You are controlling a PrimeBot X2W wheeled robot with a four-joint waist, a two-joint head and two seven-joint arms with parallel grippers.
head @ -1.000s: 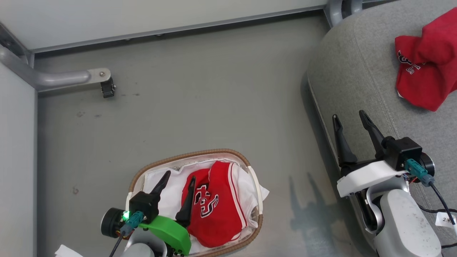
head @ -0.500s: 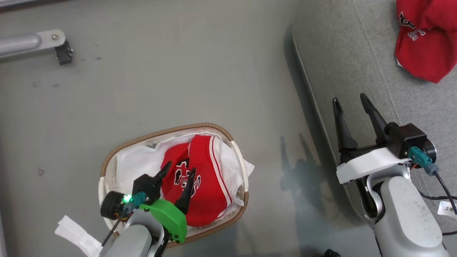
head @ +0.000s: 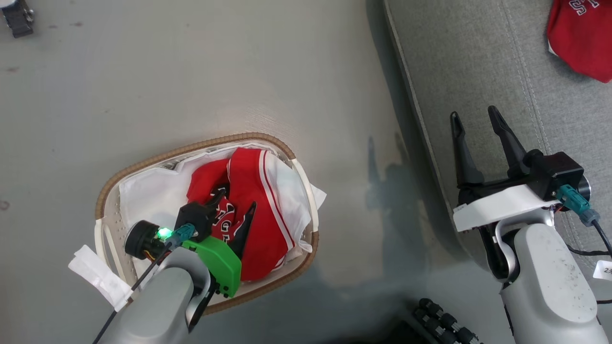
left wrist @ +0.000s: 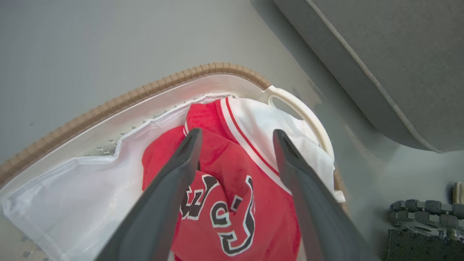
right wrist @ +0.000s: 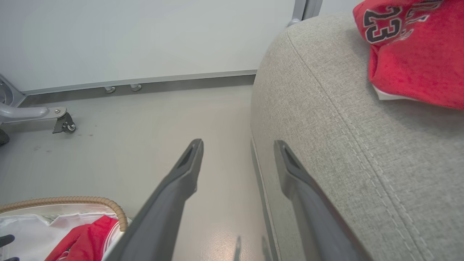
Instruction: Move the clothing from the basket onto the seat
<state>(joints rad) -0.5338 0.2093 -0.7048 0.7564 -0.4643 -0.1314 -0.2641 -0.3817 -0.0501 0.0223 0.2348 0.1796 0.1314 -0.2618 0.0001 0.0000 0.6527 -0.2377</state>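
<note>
The white basket (head: pixel 143 160) with its brown woven rim stands on the floor at the lower left. One red piece of clothing (head: pixel 263 210) with white stripes and black lettering lies crumpled on the liner inside. My left gripper (head: pixel 237 198) hangs open just above that garment, a finger on each side of the lettering (left wrist: pixel 232 174), with nothing held. A second red garment (head: pixel 583 38) lies on the grey seat (head: pixel 478 57) at the upper right. My right gripper (head: pixel 473 112) is open and empty over the seat's front edge, fingers pointing away; the numbered garment (right wrist: pixel 417 54) lies beyond it.
The white liner (left wrist: pixel 90 188) spills over the basket's rim, and one strip (head: pixel 95 277) hangs outside. A metal leg with a caster (right wrist: pixel 63 123) stands by the far wall. A black ribbed part (head: pixel 444 320) sits at the bottom. Bare grey floor separates basket and seat.
The head camera has tipped down, shifting the whole picture. My left gripper has come lower and further over the red garment in the basket. Both grippers stay open.
</note>
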